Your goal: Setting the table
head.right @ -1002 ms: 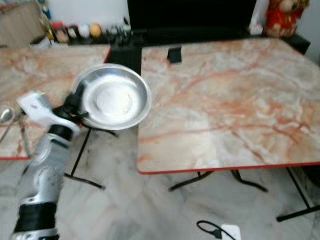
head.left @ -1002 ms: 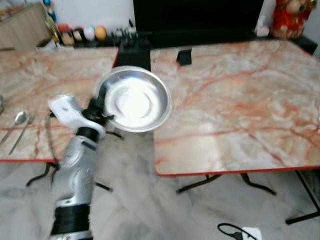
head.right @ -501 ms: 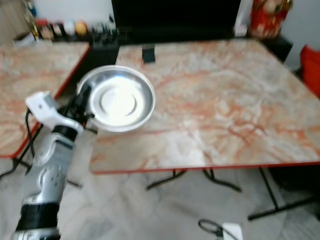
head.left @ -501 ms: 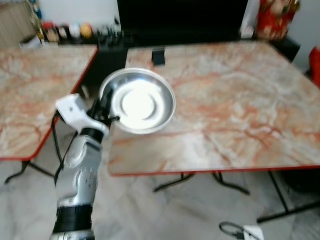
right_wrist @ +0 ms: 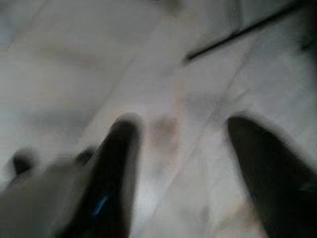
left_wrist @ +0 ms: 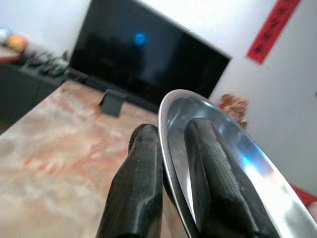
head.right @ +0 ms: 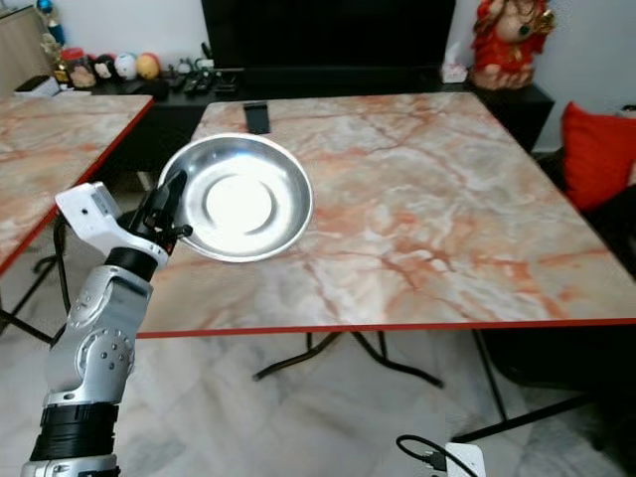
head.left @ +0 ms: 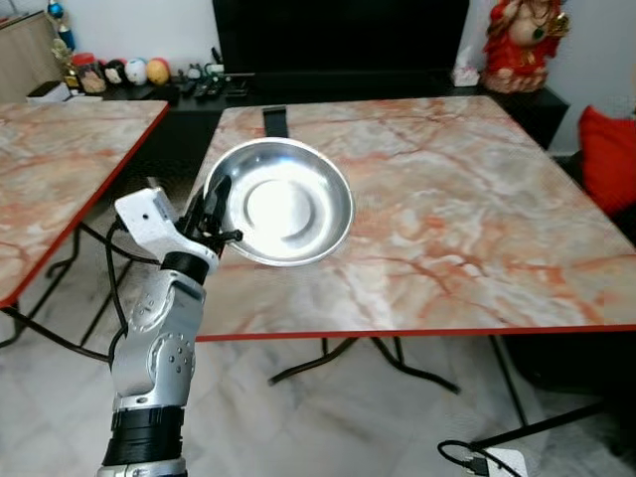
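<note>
The left claw (head.left: 214, 214) pinches the left rim of a shallow steel bowl (head.left: 283, 202), one finger inside and one outside, so the bowl is carried raised and tilted over the near left corner of the marble tabletop (head.left: 467, 214), probably for setting down. The right claw (right_wrist: 183, 163) hangs spread over the floor (right_wrist: 64, 59).

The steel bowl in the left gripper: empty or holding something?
Empty. The steel bowl tilts toward the camera, its shiny inside bare; the left gripper pinches its rim.
</note>
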Controlling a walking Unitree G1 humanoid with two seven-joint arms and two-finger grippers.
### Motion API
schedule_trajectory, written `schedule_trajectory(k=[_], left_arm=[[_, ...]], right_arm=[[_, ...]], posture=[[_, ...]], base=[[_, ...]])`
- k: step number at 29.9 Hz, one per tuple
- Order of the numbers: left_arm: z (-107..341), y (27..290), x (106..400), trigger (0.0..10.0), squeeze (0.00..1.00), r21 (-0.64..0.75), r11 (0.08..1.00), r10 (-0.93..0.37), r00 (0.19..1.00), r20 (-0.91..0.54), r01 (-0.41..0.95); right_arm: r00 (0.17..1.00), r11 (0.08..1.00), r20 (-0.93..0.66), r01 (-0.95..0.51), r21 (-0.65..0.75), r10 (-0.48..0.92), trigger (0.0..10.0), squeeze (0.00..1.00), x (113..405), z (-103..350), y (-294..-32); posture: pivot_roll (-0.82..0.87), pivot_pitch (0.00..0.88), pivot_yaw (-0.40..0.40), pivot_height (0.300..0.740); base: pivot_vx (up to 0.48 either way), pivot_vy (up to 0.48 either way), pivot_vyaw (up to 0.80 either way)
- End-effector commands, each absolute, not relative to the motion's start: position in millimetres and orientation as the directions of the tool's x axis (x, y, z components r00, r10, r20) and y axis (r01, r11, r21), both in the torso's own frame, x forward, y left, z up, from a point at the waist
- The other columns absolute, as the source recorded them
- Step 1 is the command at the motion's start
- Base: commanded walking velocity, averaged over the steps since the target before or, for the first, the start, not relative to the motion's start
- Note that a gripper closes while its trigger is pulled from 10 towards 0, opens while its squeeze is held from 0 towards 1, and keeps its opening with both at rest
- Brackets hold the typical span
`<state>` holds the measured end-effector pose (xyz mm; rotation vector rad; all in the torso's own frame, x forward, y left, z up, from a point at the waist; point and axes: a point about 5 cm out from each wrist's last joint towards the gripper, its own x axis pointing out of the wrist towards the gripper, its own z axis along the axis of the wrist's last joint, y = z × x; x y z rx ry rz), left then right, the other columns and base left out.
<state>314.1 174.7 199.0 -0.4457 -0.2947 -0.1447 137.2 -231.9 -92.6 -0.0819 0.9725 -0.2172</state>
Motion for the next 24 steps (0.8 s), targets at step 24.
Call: schedule_trajectory(k=[24], left_arm=[[195.1,198.9,318.5,10.0,0.0,-0.224,0.96,-0.11,0.961,0.255,0.169]], right_arm=[[0.544,0.975,-0.81,0.146,-0.166,-0.219,10.0,0.0,135.5,-92.8,-232.6]], posture=[[-0.05,0.0,0.014,0.74]], base=[[0.0,-0.378,0.0]])
